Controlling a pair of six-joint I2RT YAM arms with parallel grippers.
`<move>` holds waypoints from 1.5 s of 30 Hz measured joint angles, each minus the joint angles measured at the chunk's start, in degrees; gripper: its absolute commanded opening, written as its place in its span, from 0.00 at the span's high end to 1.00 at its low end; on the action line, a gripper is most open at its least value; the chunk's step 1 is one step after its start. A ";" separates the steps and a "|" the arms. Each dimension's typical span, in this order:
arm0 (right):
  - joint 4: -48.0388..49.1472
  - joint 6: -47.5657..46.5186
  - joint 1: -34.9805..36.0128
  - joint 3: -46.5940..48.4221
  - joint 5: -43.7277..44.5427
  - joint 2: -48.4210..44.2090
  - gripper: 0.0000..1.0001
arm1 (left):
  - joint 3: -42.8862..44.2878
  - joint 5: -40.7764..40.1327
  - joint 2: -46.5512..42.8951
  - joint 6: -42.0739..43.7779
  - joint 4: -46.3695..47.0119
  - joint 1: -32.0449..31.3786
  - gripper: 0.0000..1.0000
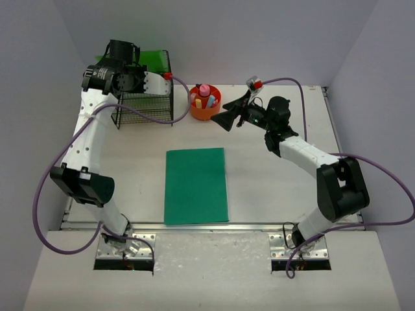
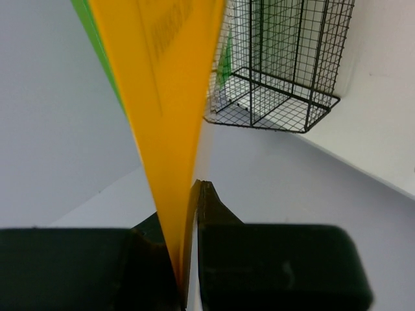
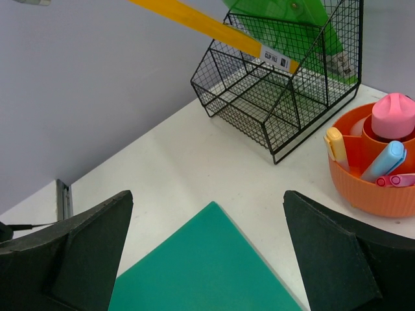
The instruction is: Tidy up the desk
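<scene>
On the white desk (image 1: 272,175) a teal book (image 1: 196,185) lies flat in the middle. My left gripper (image 2: 194,189) is shut on the upper end of a thin yellow folder (image 2: 162,97), held up above the black wire rack (image 1: 144,97) at the back left. In the right wrist view the yellow folder (image 3: 207,26) slants over the rack (image 3: 272,97), where a green folder (image 3: 285,19) stands. My right gripper (image 3: 207,214) is open and empty, hanging above the teal book's (image 3: 207,272) far corner.
An orange pen cup (image 1: 205,103) with markers and a pink-capped thing stands beside the rack, just left of the right gripper (image 1: 235,113). A metal rail (image 1: 214,227) runs along the desk's front edge. Pale grey walls close in the back and sides.
</scene>
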 measured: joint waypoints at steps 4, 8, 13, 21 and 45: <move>-0.02 -0.27 0.00 0.00 0.00 0.00 0.01 | 1.51 1.10 2.28 -0.08 0.63 0.71 1.00; -0.06 -0.44 0.00 0.00 0.02 0.00 0.01 | 1.65 1.68 3.36 -0.24 0.93 1.55 1.00; -0.13 -0.48 0.00 0.00 0.02 0.00 0.01 | 1.65 2.94 4.14 -0.73 0.93 2.59 1.00; -0.13 -0.45 0.00 0.00 0.02 0.00 0.01 | 1.65 4.77 5.94 -1.97 1.18 3.96 1.00; -0.15 -0.50 0.00 -0.56 0.09 0.02 0.01 | 1.67 7.17 12.00 -7.70 4.01 5.35 1.00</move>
